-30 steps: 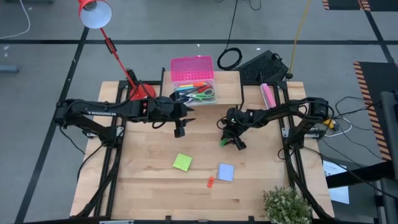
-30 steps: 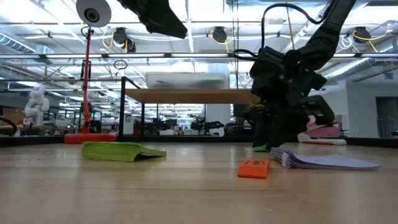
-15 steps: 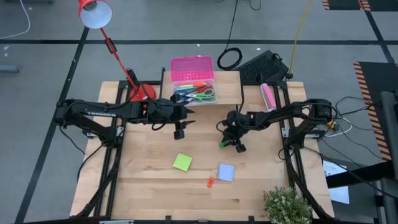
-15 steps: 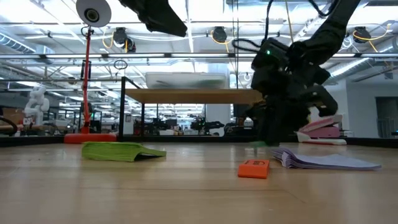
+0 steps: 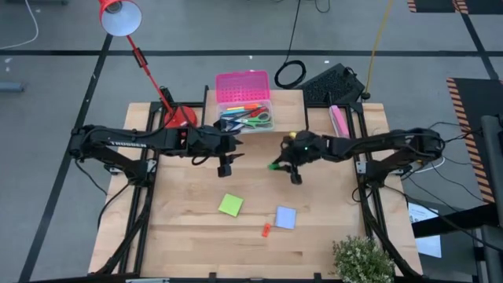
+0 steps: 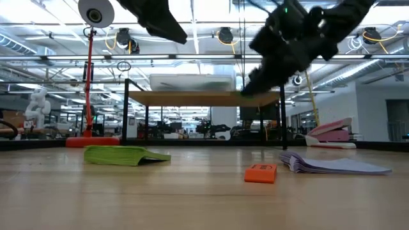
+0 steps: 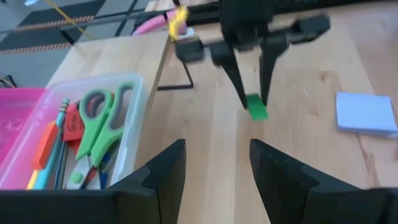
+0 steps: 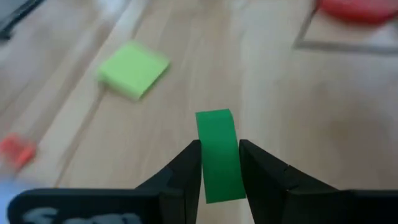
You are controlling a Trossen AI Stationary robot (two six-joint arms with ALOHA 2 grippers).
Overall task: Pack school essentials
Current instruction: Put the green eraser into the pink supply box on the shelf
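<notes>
The right gripper [image 8: 219,163] is clenched on a small green eraser [image 8: 218,154]. Its two fingers press the eraser from both sides, and the gap between them is only as wide as the eraser itself. Less than half of the eraser sticks out past the fingertips. In the low view the right gripper [image 6: 250,89] hangs high above the table [image 6: 192,191], so the eraser touches nothing except the fingers.

Below and beyond this gripper, on the wood, lies the green sticky-note pad [image 8: 133,69], and a small red eraser [image 8: 16,151] lies farther to one side. In the high view the lavender sticky-note pad [image 5: 285,218] is beside the red eraser [image 5: 266,229], both nearer the front edge of the table than the gripper.

Behind the right gripper [image 5: 275,166], near the back edge, stands the clear box [image 5: 245,116] with its pink lid [image 5: 243,86] open. Inside it the left wrist view shows green-handled scissors [image 7: 102,124] and some pencils [image 7: 53,152].

The left gripper [image 7: 214,165] hovers beside the box, facing the right gripper across bare wood. Its fingers are released and wide apart, holding nothing.
</notes>
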